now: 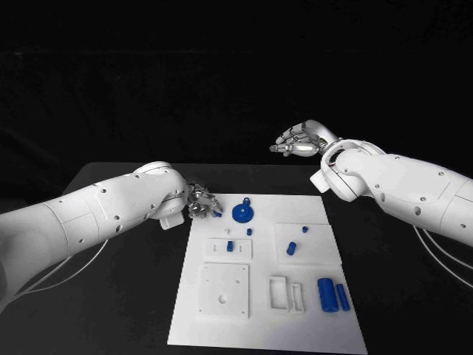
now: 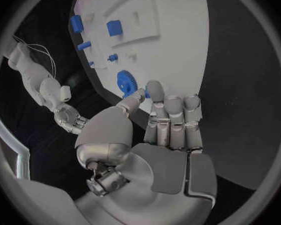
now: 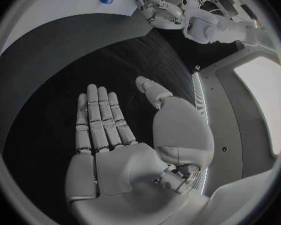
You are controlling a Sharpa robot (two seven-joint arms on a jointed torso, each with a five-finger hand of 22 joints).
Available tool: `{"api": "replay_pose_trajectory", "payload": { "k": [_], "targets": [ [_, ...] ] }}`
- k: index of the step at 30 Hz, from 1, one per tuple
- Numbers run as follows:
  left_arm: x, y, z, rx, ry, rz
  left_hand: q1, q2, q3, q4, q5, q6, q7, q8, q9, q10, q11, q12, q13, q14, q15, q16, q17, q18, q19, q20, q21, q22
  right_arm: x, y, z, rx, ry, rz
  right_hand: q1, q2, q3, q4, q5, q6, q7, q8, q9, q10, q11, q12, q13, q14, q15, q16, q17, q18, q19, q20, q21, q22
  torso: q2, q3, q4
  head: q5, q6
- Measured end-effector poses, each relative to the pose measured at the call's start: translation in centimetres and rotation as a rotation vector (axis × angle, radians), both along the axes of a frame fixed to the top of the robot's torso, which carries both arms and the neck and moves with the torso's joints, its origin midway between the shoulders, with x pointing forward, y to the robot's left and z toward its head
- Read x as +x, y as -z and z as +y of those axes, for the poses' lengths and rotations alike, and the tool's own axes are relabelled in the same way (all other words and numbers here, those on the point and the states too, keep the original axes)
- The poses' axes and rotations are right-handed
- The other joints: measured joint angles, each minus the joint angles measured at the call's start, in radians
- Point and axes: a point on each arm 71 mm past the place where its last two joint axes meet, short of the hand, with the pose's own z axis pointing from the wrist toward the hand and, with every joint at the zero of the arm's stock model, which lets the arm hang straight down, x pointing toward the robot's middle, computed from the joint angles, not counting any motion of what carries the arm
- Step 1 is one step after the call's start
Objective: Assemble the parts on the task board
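Note:
The white task board [image 1: 267, 325] lies in the middle of the black table. A blue gear [image 1: 243, 215] stands near its far left corner. My left hand [image 1: 202, 201] hovers just left of the gear, at the board's far left edge. In the left wrist view its thumb and a finger pinch a small blue piece [image 2: 147, 93] right beside the gear [image 2: 124, 79]. My right hand [image 1: 301, 140] is raised over the table's far side, away from the board. Its palm [image 3: 125, 160] is flat and holds nothing.
Two blue cylinders [image 1: 326, 293] lie at the board's near right. Small blue pegs [image 1: 291, 248] stand in the middle. Raised white blocks [image 1: 226, 290] sit on the board's left half. Black table [image 1: 120, 296] borders the board on both sides.

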Motion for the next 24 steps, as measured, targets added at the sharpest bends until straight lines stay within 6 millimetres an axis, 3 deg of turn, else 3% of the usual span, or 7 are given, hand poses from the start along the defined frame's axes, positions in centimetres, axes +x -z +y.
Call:
{"api": "replay_pose_trajectory", "payload": {
  "k": [3, 7, 12, 16, 20, 21, 24],
  "targets": [
    [-0.1, 0.0, 0.0, -0.001, 0.001, 0.001, -0.006, 0.008, 0.006, -0.019, 0.016, 0.018, -0.008, 0.014, 0.001, 0.005, -0.005, 0.0, -0.001, 0.004, -0.004, 0.004, 0.0, 0.0, 0.0, 0.0, 0.007, -0.002, 0.0, 0.0, 0.0, 0.0, -0.001, 0.001, 0.0, 0.0, 0.0, 0.0, 0.0, 0.0, 0.0, 0.0, 0.0, 0.0, 0.0, 0.0, -0.001, 0.0, 0.0, 0.0, 0.0, 0.0, 0.0, 0.0, 0.0, 0.0, 0.0, 0.0, 0.0, 0.001, 0.0],
    [-0.3, 0.2, 0.0, -0.005, 0.001, 0.001, -0.014, 0.016, 0.01, -0.035, 0.064, 0.034, -0.019, 0.026, 0.001, 0.017, -0.017, 0.0, -0.001, 0.004, -0.005, 0.013, 0.0, 0.0, 0.0, 0.0, 0.01, -0.005, 0.0, 0.1, 0.0, 0.0, -0.001, 0.002, 0.0, 0.0, 0.0, 0.0, 0.0, 0.0, 0.0, 0.0, 0.0, 0.0, 0.0, 0.0, -0.001, 0.0, 0.0, 0.0, 0.0, 0.0, 0.0, 0.0, 0.0, 0.0, 0.0, -0.0001, 0.0, 0.002, 0.0],
    [-0.6, 0.3, 0.3, -0.016, -0.004, 0.0, -0.019, 0.022, 0.009, -0.036, 0.106, 0.042, -0.02, 0.033, 0.0, 0.027, -0.027, 0.007, -0.001, 0.004, -0.005, 0.023, 0.003, 0.0, 0.001, 0.001, 0.015, -0.009, 0.0, 0.2, 0.0, -0.001, -0.001, 0.005, 0.0, 0.0, 0.0, 0.0, 0.0, 0.0, 0.0, 0.0, -0.001, 0.0, 0.0, 0.0, -0.001, 0.0, 0.0, 0.0, -0.001, 0.0, 0.0, 0.0, 0.0, 0.001, 0.0, -0.0001, -0.0001, 0.002, 0.001],
    [-1.0, 0.4, 0.8, -0.027, -0.013, -0.003, -0.021, 0.023, 0.008, -0.038, 0.12, 0.045, -0.019, 0.035, 0.0, 0.03, -0.03, 0.007, -0.001, 0.004, -0.005, 0.024, 0.003, 0.0, 0.004, 0.004, 0.015, -0.009, 0.0, 0.2, -0.1, -0.001, 0.0, 0.006, 0.0, 0.0, 0.0, 0.0, 0.0, 0.0, 0.0, 0.0, -0.001, 0.0, 0.0, 0.0, -0.002, 0.0, 0.0, 0.0, -0.001, 0.0, 0.0, 0.0, 0.0, 0.001, 0.0, -0.0002, -0.0002, 0.002, 0.001],
    [-1.8, 0.6, 1.2, -0.04, -0.017, -0.011, -0.025, 0.02, 0.007, -0.039, 0.158, 0.047, -0.018, 0.035, 0.001, 0.036, -0.029, 0.008, -0.001, 0.004, -0.005, 0.034, 0.007, 0.0, 0.021, -0.005, 0.015, -0.016, 0.0, 0.3, -0.3, -0.002, 0.002, 0.008, 0.0, 0.0, 0.0, 0.0, 0.0, 0.0, 0.0, 0.0, -0.001, 0.0, 0.0, 0.0, -0.002, -0.003, 0.003, 0.0, -0.001, 0.0, 0.0, 0.0, 0.0, 0.001, 0.0, -0.0002, -0.0002, 0.002, 0.001],
    [-2.1, 0.6, 1.4, -0.047, -0.02, -0.02, -0.031, 0.018, 0.007, -0.039, 0.178, 0.048, -0.019, 0.035, 0.001, 0.039, -0.028, 0.013, -0.001, 0.004, -0.004, 0.039, 0.008, 0.0, 0.029, -0.005, 0.015, -0.017, 0.0, 0.3, -0.4, -0.002, 0.003, 0.009, 0.0, 0.0, 0.0, 0.0, 0.0, 0.0, 0.0, 0.0, -0.001, 0.0, 0.0, 0.0, -0.002, -0.003, 0.003, 0.0, -0.001, 0.0, 0.0, 0.0, 0.0, 0.001, 0.0, -0.0001, -0.0002, 0.002, 0.001],
    [-2.8, 0.4, 1.6, -0.063, -0.024, -0.045, -0.047, 0.003, 0.001, -0.045, 0.293, 0.072, -0.018, 0.04, 0.013, 0.058, -0.032, 0.027, 0.006, 0.013, 0.004, 0.054, 0.014, 0.0, 0.052, -0.012, 0.015, -0.018, 0.0, 0.4, -0.6, -0.003, 0.007, 0.012, 0.0, 0.0, 0.0, 0.0, 0.004, 0.0, 0.0, 0.0, -0.001, 0.0, 0.0, 0.0, -0.002, -0.003, 0.003, 0.0, -0.001, 0.0, 0.0, 0.0, 0.0, 0.001, -0.001, 0.0, 0.0, 0.002, 0.0]
  ]
}}
